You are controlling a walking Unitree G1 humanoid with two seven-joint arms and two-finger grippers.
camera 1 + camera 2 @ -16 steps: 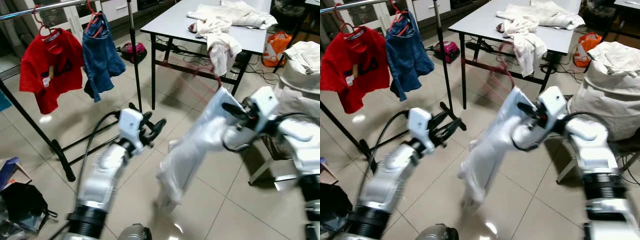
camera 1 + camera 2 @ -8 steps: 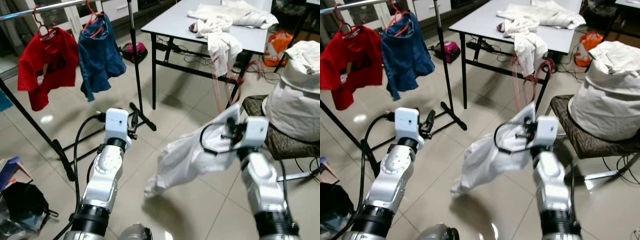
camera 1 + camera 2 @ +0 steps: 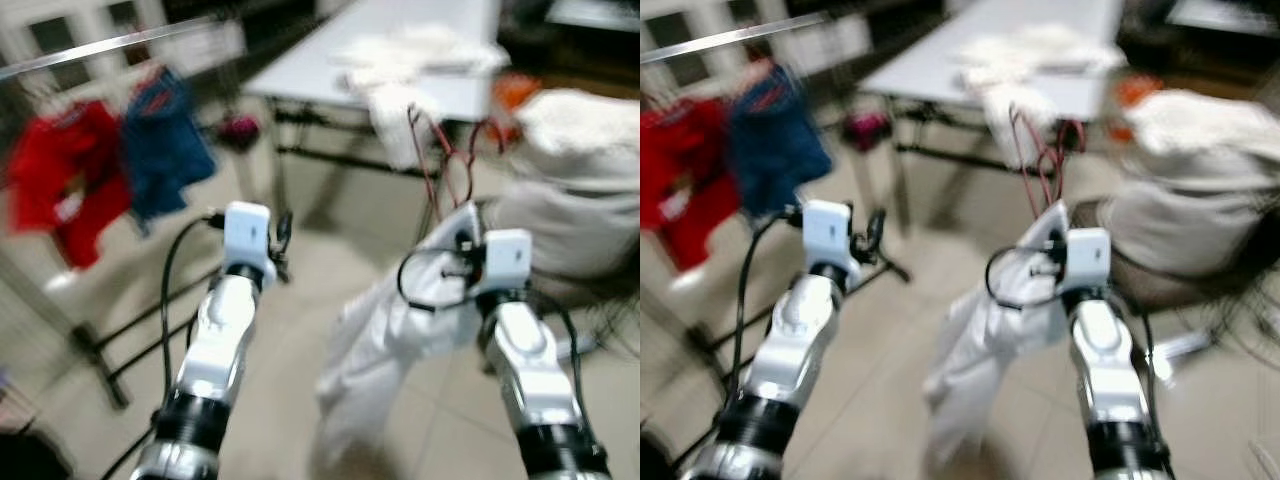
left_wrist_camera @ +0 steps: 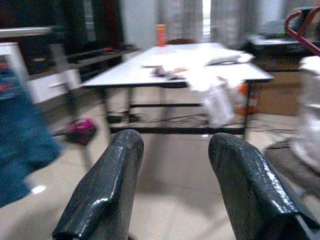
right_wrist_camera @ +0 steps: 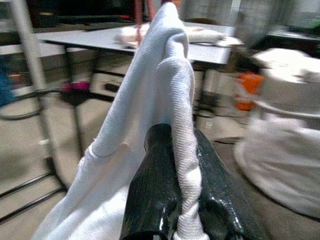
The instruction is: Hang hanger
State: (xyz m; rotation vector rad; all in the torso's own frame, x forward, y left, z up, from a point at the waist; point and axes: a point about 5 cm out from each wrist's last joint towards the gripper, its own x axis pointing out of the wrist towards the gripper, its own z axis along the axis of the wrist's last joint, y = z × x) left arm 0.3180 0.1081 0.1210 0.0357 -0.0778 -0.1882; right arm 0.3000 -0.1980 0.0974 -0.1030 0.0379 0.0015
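Nearest, the right hand [image 5: 182, 200] is clamped on a white garment [image 3: 385, 330] that carries a red hanger [image 3: 445, 165] poking up at 12 o'clock. The left hand [image 4: 172, 185] stands open and empty. To hang it well, keep the hook upright and aim for the rail [image 3: 110, 45], far off at 10 o'clock. On the chair a white sack [image 3: 1185, 190] sits; its contents stay hidden.

You see two silver arms with black rings near the elbows, white square wrist boxes, looping black cables, and glossy black fingers [image 4: 107, 190].
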